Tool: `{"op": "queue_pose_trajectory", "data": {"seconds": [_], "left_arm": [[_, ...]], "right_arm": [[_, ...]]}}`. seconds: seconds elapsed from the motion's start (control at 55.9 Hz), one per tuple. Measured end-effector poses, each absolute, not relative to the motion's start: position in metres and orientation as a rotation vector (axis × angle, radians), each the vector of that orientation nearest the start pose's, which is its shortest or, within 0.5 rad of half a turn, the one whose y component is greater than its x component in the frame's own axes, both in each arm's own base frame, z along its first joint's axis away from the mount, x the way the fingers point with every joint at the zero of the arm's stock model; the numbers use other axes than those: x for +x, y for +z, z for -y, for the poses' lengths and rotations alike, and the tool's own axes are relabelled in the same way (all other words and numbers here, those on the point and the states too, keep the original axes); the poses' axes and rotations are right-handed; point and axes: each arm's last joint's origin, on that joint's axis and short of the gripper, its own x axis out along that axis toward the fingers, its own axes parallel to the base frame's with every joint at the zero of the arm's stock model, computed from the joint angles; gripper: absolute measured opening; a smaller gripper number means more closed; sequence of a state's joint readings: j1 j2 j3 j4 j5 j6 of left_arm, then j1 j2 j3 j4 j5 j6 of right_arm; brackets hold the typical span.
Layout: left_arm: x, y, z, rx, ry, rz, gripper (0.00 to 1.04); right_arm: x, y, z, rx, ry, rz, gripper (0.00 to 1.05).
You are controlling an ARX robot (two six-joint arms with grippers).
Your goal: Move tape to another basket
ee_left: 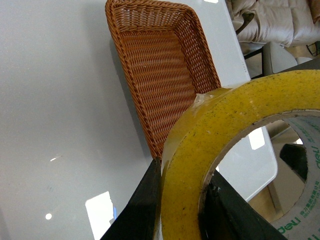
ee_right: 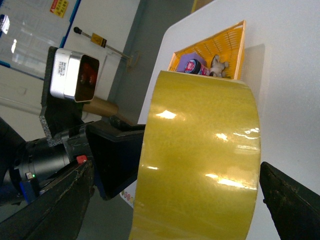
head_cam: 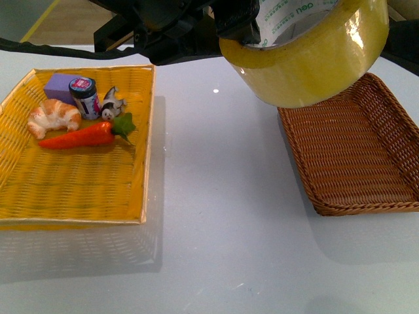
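Tape (head_cam: 314, 59) hangs in the air, pinched by the left gripper (head_cam: 237, 29). One dark finger (ee_left: 142, 210) presses the outside of the yellow wall and the other sits inside the white printed core, so the jaws are clamped on the roll's wall. The roll is tilted, with its open core facing up and to the side. The right gripper (ee_right: 175, 200) stands wide apart. Its two fingers (ee_right: 290, 200) flank the tape on either side with clear gaps, gripping nothing.

In the front view the roll covers the far left corner of the brown wicker basket (head_cam: 353, 150) — lifted above it, not resting in it. The basket lies on the white table (head_cam: 222, 196), on the right side.

Well apart, on the left, lies a yellow tray (head_cam: 78, 190) holding a croissant (head_cam: 54, 116), a carrot (head_cam: 78, 137), a purple block (head_cam: 59, 85), a small jar (head_cam: 85, 97) and a little figurine (head_cam: 112, 104) — all clustered at its far end.
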State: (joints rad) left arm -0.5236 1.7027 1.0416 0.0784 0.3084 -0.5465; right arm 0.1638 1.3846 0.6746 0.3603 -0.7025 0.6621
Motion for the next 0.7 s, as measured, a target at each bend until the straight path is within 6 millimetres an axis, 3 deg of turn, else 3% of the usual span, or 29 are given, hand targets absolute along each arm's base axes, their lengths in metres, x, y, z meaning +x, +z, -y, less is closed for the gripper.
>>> {"op": "queue_pose_trajectory", "data": {"seconds": [0.143,0.411,0.483,0.698], "left_arm": [[0.3113,0.2098,0.1900,-0.436,-0.626,-0.798,0.15],[0.3114,0.2103,0.1903,-0.439,-0.634,-0.795,0.15],[0.3115,0.2105,0.1903,-0.440,-0.635,-0.793,0.16],[0.3112,0.2137,0.1906,-0.452,-0.647,-0.781,0.48]], "right_arm": [[0.2762,0.2134,-0.0700,0.710,0.707,-0.650,0.95],[0.2768,0.2139,-0.0729,0.721,0.710,-0.644,0.53],[0.2769,0.2140,-0.0728,0.731,0.707,-0.646,0.47],[0.2773,0.2141,-0.0726,0.741,0.708,-0.643,0.46]]}}
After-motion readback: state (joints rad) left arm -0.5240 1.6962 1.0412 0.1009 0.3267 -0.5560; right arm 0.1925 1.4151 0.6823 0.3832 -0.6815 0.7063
